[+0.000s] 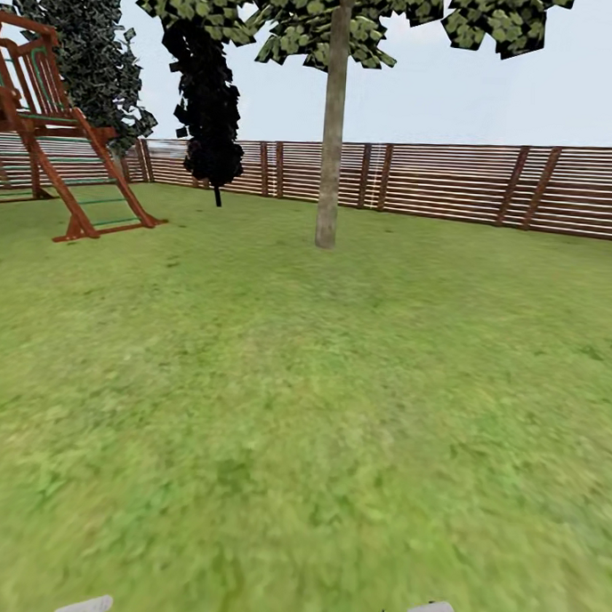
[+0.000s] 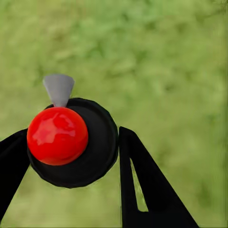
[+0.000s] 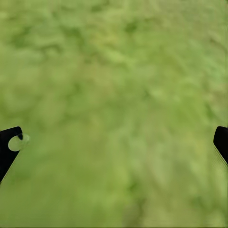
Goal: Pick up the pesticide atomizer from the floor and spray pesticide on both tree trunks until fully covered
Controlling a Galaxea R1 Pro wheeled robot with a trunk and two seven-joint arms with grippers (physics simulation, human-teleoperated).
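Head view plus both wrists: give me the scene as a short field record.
setting: grass lawn ringed by a slatted wooden fence
target: tree trunk straight ahead, across the grass
other: dark narrow tree and red-brown play frame to its left
left gripper: shut on atomizer, red ball on black round body, grey nozzle
right gripper: open, nothing between its fingers, grass beneath
spraying: none seen

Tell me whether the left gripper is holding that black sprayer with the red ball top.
Yes, shut on it: the black fingers flank the atomizer over grass.
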